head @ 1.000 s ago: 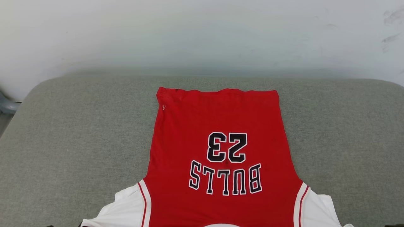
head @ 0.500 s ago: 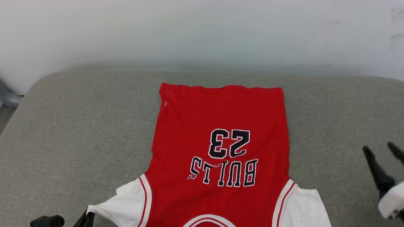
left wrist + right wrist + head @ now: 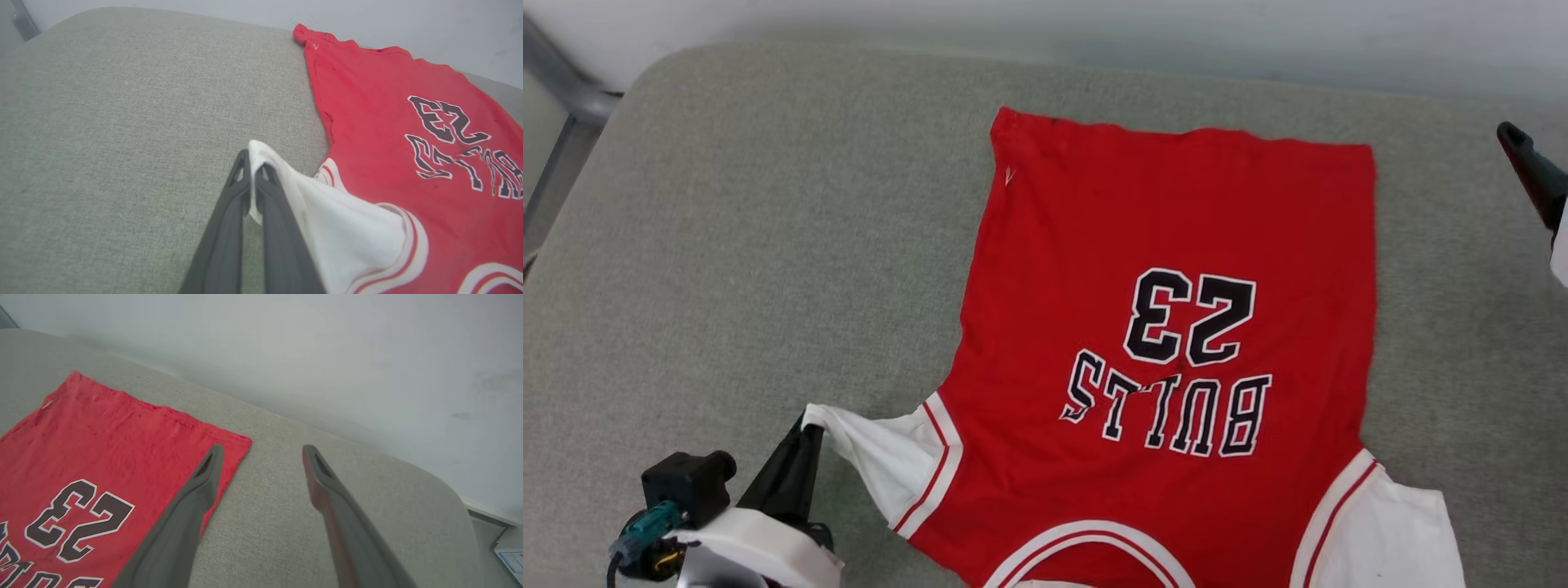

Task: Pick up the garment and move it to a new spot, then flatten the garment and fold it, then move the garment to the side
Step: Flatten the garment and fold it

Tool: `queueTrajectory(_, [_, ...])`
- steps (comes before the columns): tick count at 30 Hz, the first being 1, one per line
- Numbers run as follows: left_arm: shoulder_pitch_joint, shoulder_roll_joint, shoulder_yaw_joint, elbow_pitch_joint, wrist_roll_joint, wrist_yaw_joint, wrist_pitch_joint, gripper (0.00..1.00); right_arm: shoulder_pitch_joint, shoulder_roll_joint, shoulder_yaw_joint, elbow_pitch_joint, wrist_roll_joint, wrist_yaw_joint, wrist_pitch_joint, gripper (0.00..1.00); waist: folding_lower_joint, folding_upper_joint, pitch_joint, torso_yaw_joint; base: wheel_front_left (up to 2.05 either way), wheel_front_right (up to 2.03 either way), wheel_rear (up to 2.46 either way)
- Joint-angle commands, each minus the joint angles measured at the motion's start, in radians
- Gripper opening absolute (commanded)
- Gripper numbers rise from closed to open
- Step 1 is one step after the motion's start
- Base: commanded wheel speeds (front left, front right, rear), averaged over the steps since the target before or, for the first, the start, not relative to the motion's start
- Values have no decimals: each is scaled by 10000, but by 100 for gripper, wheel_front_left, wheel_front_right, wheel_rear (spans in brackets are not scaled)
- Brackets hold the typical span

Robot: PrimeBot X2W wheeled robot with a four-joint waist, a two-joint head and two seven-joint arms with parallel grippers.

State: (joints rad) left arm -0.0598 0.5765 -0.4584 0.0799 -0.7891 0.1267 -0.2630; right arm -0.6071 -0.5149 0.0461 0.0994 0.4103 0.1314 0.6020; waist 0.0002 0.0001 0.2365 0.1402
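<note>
The red soft-cloth T-shirt with white sleeves [image 3: 1176, 204] looks matt and faintly creased. The padded grey-green worktop [image 3: 768, 245] is coarse woven cloth. The left gripper [image 3: 253, 161] has smooth, matt, dark plastic fingers [image 3: 226, 228].

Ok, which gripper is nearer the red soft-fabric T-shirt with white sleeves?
Left. The left gripper is shut on a sleeve of the T-shirt; the right gripper hangs open beside its hem corner, apart.

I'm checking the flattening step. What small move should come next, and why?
Probably lower the right gripper onto the far hem corner of the garment and close. It hangs open over that corner, while the left gripper pinches the bunched white sleeve; holding both lets it stretch flat.
</note>
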Motion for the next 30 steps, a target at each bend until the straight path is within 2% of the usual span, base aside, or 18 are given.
queueTrajectory(1, [-249,-114,32,-47,123,-77,-24,0,-361,-103,83,138,89,-14,434,100,-2,-1,792,666,0,0,0])
queueTrajectory(7, [-891,-789,263,12,684,-506,-24,0,-2253,-320,521,1360,194,-15,3798,100,-2,-1,1836,1328,0,0,0])
queueTrajectory(12, [-1323,-1353,555,-71,1208,-899,-24,0,-3310,-424,662,1856,-250,-14,5669,100,-2,-1,2721,1765,0,0,0])
queueTrajectory(20, [-1837,-2104,1056,-117,1940,-1480,-24,0,-4253,-283,748,2253,-1011,-12,6648,100,-2,-1,3943,2153,0,0,0])
queueTrajectory(26, [-1944,-2535,1409,47,2316,-1842,-22,0,-3641,-260,1085,2818,-993,-10,7086,100,-2,-1,4308,2202,0,0,0])
queueTrajectory(27, [-1931,-2592,1467,90,2369,-1880,-22,0,-3561,-303,1116,2848,-952,-10,7071,92,-2,-1,4324,2202,0,0,0])
queueTrajectory(28, [-1932,-2635,1525,127,2418,-1931,-22,0,-3534,-356,1101,2852,-927,-10,6970,13,-2,-1,4331,2200,0,0,0])
queueTrajectory(29, [-1929,-2666,1581,165,2463,-1974,-21,0,-3522,-421,1087,2852,-896,-10,6932,0,-2,-1,4325,2193,0,0,0])
queueTrajectory(30, [-1919,-2695,1641,212,2511,-2019,-21,0,-3529,-501,1078,2850,-925,-10,6865,0,-2,-1,4297,2181,0,0,0])
